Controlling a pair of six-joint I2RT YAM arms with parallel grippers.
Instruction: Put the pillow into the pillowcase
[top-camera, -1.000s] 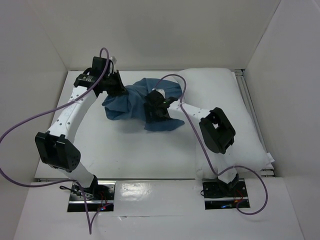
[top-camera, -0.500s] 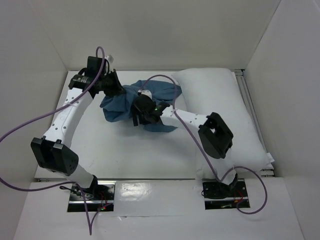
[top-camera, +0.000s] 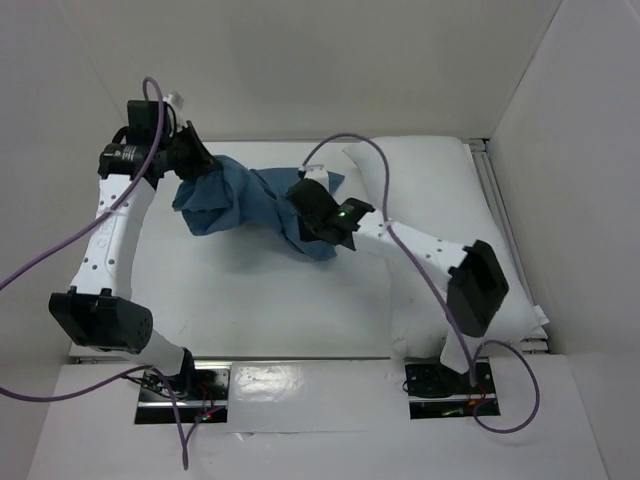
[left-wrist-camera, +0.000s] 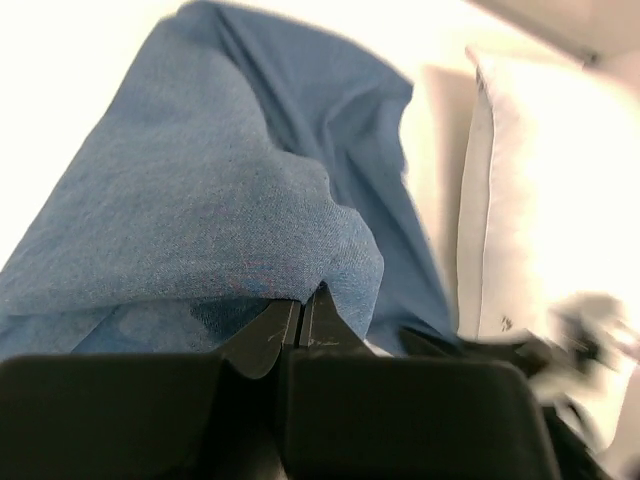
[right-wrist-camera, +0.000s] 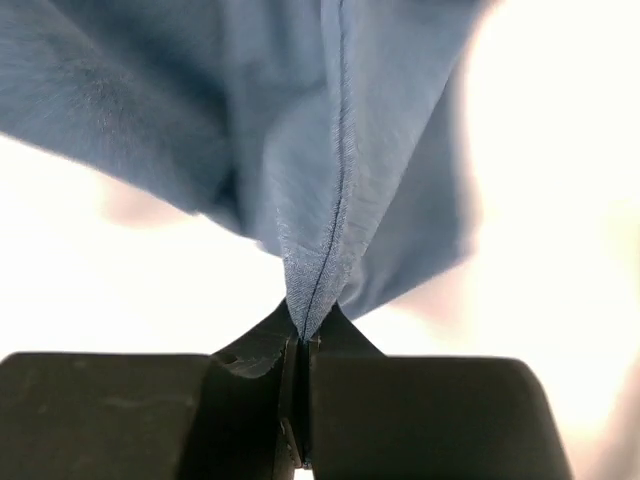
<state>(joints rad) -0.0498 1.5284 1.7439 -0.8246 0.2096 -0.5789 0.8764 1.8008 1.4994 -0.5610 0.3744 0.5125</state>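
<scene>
The plump white pillow (top-camera: 430, 185) lies flat along the right side, running from far to near. The medium-blue pillowcase (top-camera: 250, 200) is bunched and wrinkled. It stretches from the far left to the middle, and its right end is just beside the pillow's left edge.

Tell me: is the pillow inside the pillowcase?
Out. The white pillow lies bare on the right; the pillowcase is bunched beside it, pinched by the left gripper and right gripper.

Right gripper (right-wrist-camera: 300, 335) goes from wide open to clamped on the pillowcase (top-camera: 245, 200) seam. Left gripper (top-camera: 196, 170) drags its end further left, so the cloth now stretches between both. Right elbow swings out right, over the pillow (top-camera: 430, 190).
</scene>
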